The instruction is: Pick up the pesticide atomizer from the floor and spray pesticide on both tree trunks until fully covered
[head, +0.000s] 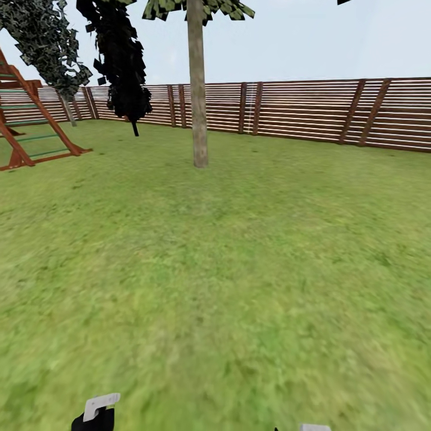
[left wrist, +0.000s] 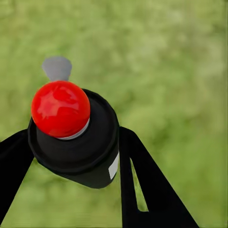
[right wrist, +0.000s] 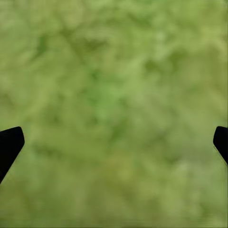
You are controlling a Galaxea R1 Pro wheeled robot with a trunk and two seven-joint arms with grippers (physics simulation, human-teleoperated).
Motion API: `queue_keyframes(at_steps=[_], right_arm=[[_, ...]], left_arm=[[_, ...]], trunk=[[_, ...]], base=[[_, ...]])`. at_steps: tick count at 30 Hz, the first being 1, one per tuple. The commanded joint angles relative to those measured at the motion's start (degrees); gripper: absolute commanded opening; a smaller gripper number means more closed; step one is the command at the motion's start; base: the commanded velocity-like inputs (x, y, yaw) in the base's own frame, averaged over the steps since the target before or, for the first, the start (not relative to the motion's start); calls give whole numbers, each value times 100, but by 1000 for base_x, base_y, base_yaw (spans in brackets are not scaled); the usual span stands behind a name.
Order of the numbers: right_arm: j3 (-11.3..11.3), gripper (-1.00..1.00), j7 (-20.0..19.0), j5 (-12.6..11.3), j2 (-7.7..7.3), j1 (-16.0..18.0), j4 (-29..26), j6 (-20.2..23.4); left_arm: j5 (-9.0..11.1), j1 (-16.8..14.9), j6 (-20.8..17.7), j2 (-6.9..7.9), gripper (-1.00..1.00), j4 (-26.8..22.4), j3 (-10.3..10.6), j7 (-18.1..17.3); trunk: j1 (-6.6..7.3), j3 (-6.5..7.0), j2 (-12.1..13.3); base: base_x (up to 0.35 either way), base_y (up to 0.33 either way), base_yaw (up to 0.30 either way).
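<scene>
**Bottle in hand, trunk still far ahead**

Take the nearest tree trunk (head: 197, 90) as your marker and read across from its left. Furthest left of it stands one wooden playset (head: 30, 120), then a leaning tree (head: 51, 48) by the fence (head: 311, 111), then one dark conifer (head: 123, 60) just left of the trunk. Right of the trunk there is lawn (head: 239, 269) and fence, nothing more. So you have one clear trunk to spray, and the leaning tree behind looks to be your second; its trunk is too small to judge from here.

Your left gripper (left wrist: 71, 156) is clamped on the pesticide bottle (left wrist: 76, 142), a finger (left wrist: 142, 180) pressed to each side, red top (left wrist: 61, 108) facing the wrist camera. The bottle stands along the fingers, over grass. In the head view it sits at the bottom edge, left of the trunk and well short of it.

Your right gripper (right wrist: 114, 142) is spread wide with nothing between the fingers.

The trunk lies straight ahead and slightly right of the bottle, well apart. You will probably need to drive closer before the spray reaches.
</scene>
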State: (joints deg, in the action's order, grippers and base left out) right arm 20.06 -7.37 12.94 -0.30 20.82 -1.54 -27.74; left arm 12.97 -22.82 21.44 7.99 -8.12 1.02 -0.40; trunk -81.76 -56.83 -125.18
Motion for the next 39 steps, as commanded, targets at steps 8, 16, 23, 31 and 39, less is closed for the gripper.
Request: queue_keyframes(at_steps=[8,16,23,31,39], right_arm=[[49,100,-28,33,-2,1,4,-13],[47,100,-28,40,2,2,5,-12],[47,100,-22,33,14,1,3,-19],[82,100,-15,10,-31,1,-352,-280],[44,100,-44,46,-72,6,-1226,-325]], left_arm=[[30,-3,18,1,-100,4,12,-4],[30,-3,18,1,-100,4,12,-4],[30,-3,18,1,-100,4,12,-4],[30,-3,17,-8,-100,4,12,-4],[30,-3,18,-2,-100,4,12,-4]], trunk=[[-3,-5,-2],[-3,-5,-2],[-3,-5,-2],[-3,-5,-2],[-3,-5,-2]], base=[[339,0,0],[339,0,0],[339,0,0],[339,0,0],[339,0,0]])
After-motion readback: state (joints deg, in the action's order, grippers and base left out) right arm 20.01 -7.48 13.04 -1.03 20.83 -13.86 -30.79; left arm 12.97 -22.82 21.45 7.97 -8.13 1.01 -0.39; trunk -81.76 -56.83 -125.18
